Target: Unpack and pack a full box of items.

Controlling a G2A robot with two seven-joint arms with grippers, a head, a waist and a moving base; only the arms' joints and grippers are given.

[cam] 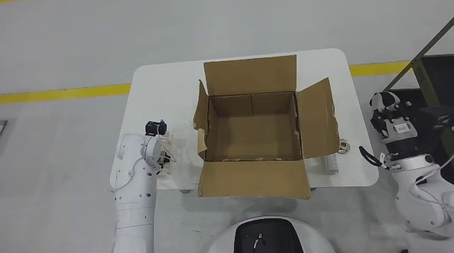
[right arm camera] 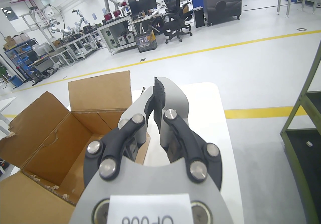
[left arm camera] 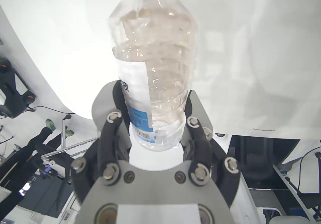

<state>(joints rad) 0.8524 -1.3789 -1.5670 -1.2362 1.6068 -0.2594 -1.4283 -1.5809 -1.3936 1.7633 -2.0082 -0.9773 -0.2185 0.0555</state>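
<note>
The open cardboard box (cam: 252,129) stands in the middle of the white table (cam: 163,90), its flaps spread outward and its inside bare; it is also the cardboard box (right arm camera: 50,134) seen from the right wrist. At the table's left edge my left gripper (cam: 163,155) (left arm camera: 154,102) is closing on a clear plastic bottle (left arm camera: 153,59) with a white and blue label, around its lower half just above the tabletop. My right gripper (right arm camera: 156,89) (cam: 384,101) is shut with nothing in it, beyond the table's right edge, beside the box's right flap.
A small round metal object (cam: 344,147) and a clear tube-like item (cam: 328,162) lie on the table by the box's right flap. A dark green metal rack (right arm camera: 301,119) stands to the right of the table. Yellow floor lines run behind.
</note>
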